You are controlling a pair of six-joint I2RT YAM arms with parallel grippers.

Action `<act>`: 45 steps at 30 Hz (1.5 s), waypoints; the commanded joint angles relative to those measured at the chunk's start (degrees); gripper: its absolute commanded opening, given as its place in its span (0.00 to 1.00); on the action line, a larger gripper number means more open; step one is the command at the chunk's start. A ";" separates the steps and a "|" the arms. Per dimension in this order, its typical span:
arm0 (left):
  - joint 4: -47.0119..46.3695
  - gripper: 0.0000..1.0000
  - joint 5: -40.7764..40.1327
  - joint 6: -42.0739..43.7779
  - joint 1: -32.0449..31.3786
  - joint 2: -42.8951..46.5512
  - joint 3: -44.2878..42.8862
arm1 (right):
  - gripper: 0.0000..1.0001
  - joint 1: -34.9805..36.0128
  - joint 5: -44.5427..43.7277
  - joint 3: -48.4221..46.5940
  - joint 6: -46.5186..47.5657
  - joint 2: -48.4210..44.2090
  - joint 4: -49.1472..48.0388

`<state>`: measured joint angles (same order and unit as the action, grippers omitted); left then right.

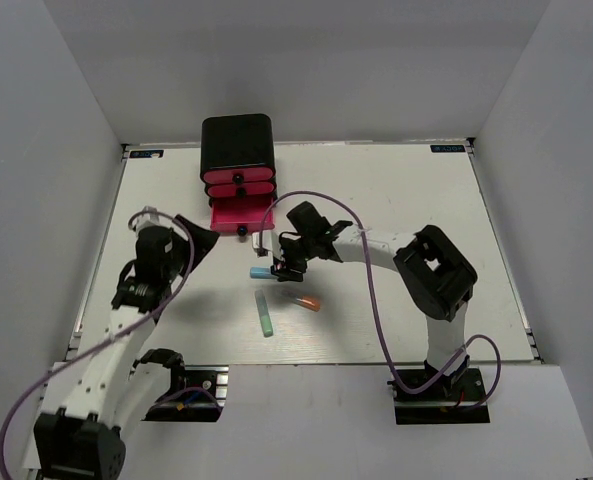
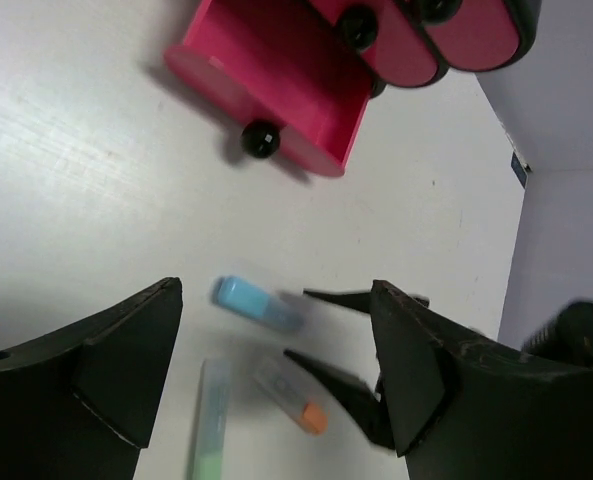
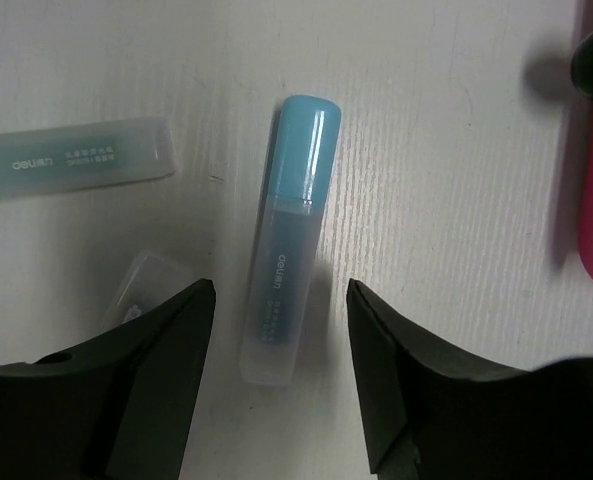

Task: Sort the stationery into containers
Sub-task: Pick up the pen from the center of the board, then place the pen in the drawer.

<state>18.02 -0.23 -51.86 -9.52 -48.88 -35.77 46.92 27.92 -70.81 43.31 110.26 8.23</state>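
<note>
A light blue stick (image 3: 288,240) lies flat on the table, and my right gripper (image 3: 281,290) is open with a finger on each side of its clear end, not touching it. From above, the right gripper (image 1: 281,267) hovers over that blue stick (image 1: 261,271). A green-ended stick (image 1: 265,313) and a grey stick with an orange tip (image 1: 304,300) lie just nearer me. The black cabinet (image 1: 236,140) stands at the back with its bottom pink drawer (image 1: 239,214) pulled out. My left gripper (image 1: 204,238) is open and empty, left of that drawer.
The left wrist view shows the open drawer (image 2: 276,95) with its black knob (image 2: 261,138), the blue stick (image 2: 256,303) and the right gripper's fingers (image 2: 351,385) beside the orange-tipped stick (image 2: 294,395). The two upper drawers (image 1: 239,182) are shut.
</note>
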 commanded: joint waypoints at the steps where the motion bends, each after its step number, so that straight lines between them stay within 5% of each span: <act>1: 12.12 0.86 0.41 -3.08 0.20 7.99 3.95 | 0.60 0.63 -0.85 -3.11 2.30 2.06 2.58; 11: 23.98 0.86 1.45 -6.33 0.20 22.42 8.69 | 0.49 0.98 -2.35 -6.01 6.52 6.10 7.42; 15: 24.51 0.86 2.16 -6.33 -0.32 22.43 9.93 | 0.32 0.72 -2.09 -6.62 8.54 6.20 9.17; 19: 23.12 0.83 4.79 -6.33 -0.33 20.07 12.21 | 0.00 0.55 -0.15 -8.55 7.76 2.78 9.97; 30: 14.68 0.81 10.78 -6.33 -0.33 9.95 15.73 | 0.00 0.02 -8.49 -25.69 3.09 3.47 5.40; 39: 14.67 0.81 11.48 -4.48 -0.33 6.61 13.44 | 0.01 -0.16 -17.64 -44.05 5.64 18.93 7.50; 45: 15.20 0.81 11.48 -4.48 -0.33 7.13 13.44 | 0.11 -0.25 -20.36 -46.44 6.96 22.46 6.45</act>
<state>33.82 10.44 -57.01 -9.61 -42.44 -20.47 46.83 10.13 -113.58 48.93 133.36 15.64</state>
